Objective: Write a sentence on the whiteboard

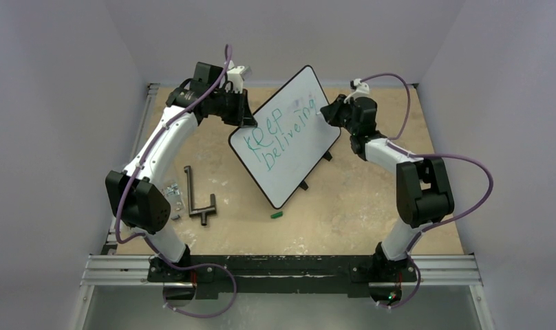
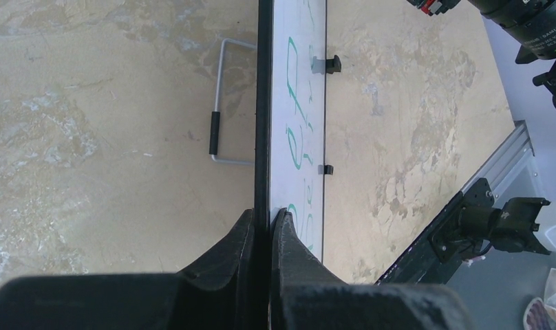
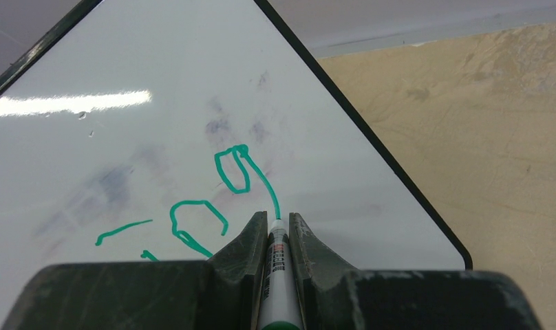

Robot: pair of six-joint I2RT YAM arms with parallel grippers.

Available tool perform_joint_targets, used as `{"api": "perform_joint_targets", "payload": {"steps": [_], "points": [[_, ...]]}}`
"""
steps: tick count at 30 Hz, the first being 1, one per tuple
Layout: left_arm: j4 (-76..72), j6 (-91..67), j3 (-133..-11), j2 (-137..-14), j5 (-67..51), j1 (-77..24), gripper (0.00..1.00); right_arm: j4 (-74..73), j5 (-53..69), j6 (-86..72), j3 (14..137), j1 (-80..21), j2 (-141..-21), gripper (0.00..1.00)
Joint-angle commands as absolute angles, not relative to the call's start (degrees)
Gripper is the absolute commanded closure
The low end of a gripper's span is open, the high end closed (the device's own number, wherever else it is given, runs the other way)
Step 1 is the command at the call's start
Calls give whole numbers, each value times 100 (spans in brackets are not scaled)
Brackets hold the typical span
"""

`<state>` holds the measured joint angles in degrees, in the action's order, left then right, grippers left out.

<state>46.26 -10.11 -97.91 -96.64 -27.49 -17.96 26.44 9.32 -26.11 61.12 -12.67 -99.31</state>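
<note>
As the left pincer [image 2: 263,217] pinches the whiteboard [image 2: 299,103] steady, the right pincer [image 3: 279,221] grips a marker [image 3: 279,269] touching the sentence [image 3: 238,169] just ahead.

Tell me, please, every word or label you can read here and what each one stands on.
"Keep": green handwriting, upper line, on the whiteboard.
"believing": green handwriting, the line below it.
Label on the marker in the right gripper: too small to read.
</note>
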Motion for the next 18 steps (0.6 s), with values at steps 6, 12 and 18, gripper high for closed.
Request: {"api": "perform_joint_targets", "payload": {"steps": [6, 12, 18], "points": [[4734, -299, -9761, -9451, -1591, -1714, 100, 2702, 1032, -2625, 5905, -1317, -9695, 100], [4729, -290, -9764, -9465, -1578, -1714, 100, 2693, 1178, -2719, 5968, -1318, -9680, 100], [4742, -281, -9765, -9470, -1541, -1714, 100, 2672, 1360, -2775, 6064, -1313, -9652, 100]]}}
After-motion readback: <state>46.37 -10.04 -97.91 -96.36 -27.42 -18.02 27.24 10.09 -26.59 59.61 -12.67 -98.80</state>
